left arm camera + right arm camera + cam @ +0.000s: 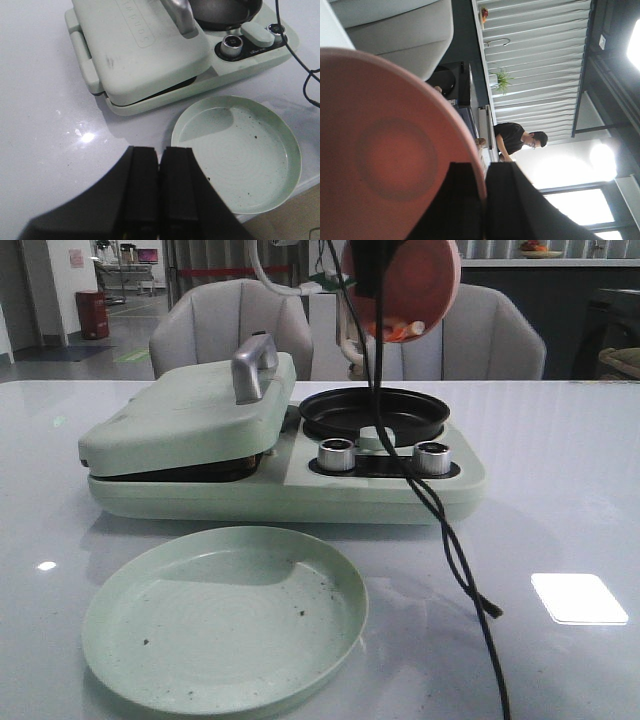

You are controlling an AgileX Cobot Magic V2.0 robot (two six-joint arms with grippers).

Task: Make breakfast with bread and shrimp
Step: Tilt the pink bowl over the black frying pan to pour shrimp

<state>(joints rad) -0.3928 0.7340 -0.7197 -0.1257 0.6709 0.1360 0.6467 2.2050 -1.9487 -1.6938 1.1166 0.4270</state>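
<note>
My right gripper (372,270) is shut on the rim of a pink plate (425,280) and holds it tilted steeply, high above the black pan (375,412). A shrimp (404,331), pinkish-white with orange, lies at the plate's lower rim. In the right wrist view the fingertips (485,167) pinch the plate's (385,150) edge. My left gripper (160,150) is shut and empty, high above the table beside the green plate (240,150). The bread is hidden; the pale green lid (190,415) of the breakfast maker is down.
The green plate (200,630) sits in front of the breakfast maker, bare except for dark crumbs. Two metal knobs (337,454) (432,457) face front. A black cable (450,540) hangs down across the pan and table. Chairs stand behind the table.
</note>
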